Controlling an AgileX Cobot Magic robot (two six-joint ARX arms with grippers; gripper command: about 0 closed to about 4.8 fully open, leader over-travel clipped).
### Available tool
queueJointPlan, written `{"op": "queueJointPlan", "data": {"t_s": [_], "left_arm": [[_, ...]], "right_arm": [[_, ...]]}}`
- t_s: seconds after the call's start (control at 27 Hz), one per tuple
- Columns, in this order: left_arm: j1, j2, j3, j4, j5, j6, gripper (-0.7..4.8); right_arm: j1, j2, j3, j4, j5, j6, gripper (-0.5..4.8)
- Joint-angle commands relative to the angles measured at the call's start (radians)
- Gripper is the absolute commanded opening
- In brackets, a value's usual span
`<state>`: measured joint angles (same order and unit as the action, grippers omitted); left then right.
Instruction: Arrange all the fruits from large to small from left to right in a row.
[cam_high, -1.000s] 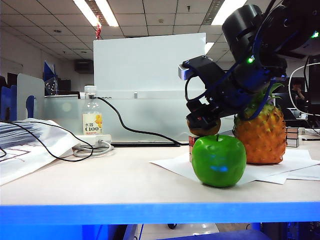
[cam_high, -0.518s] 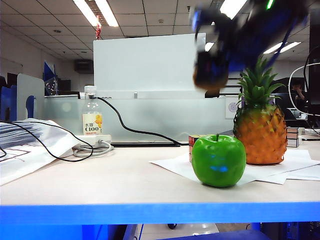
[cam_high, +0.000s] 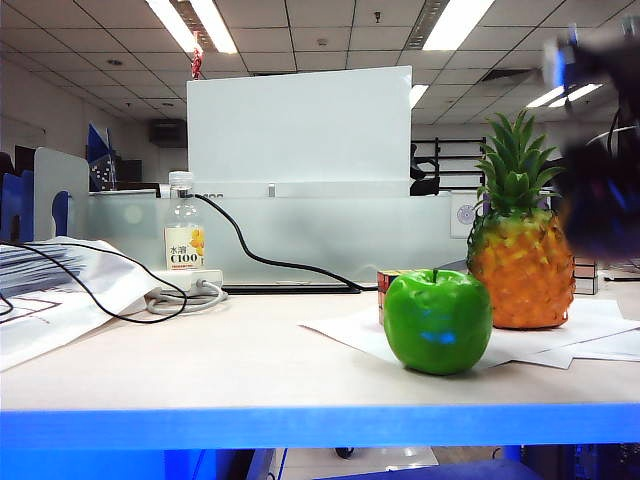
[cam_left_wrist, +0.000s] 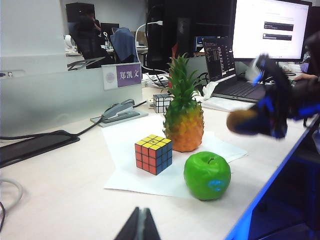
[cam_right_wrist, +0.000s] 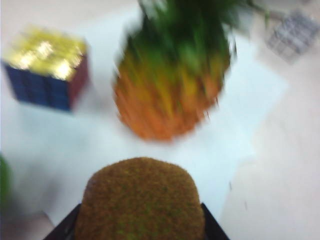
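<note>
Right now my right tool (cam_left_wrist: 252, 121) is clamped on the kiwi (cam_right_wrist: 140, 199), held in the air to the right of the pineapple (cam_high: 520, 265), blurred at the exterior view's right edge. Below it I see white paper sheets (cam_left_wrist: 125, 150) on the bench (cam_high: 200, 350) carrying the upright pineapple, the green apple (cam_high: 437, 320) in front of it toward the bench edge, and a puzzle cube (cam_left_wrist: 153, 154) beside both; a second cube (cam_left_wrist: 162, 102) sits farther back. My left tool (cam_left_wrist: 140, 227) sits well apart over bare bench, fingers pressed together, with a bottle (cam_high: 184, 228) at the back left.
</note>
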<state>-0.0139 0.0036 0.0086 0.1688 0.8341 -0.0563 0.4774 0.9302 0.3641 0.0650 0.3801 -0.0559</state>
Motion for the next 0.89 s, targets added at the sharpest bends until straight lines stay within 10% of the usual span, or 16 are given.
{"op": "queueJointPlan", "data": {"t_s": [0.04,0.78,0.89], "left_arm": [[0.000,-0.002,0.001,0.013,-0.003,0.004,-0.06],[0.000,-0.002,0.001,0.013,-0.004,0.004,-0.06],[0.000,-0.002,0.001,0.013,-0.004,0.004,-0.06]], "right_arm": [[0.000,0.103,-0.026,0.092,0.014,0.030,-0.05],[0.000,0.384,-0.026,0.199,0.074,0.090,0.03],[0.000,0.362,-0.026,0.195,0.076,0.090,3.01]]}}
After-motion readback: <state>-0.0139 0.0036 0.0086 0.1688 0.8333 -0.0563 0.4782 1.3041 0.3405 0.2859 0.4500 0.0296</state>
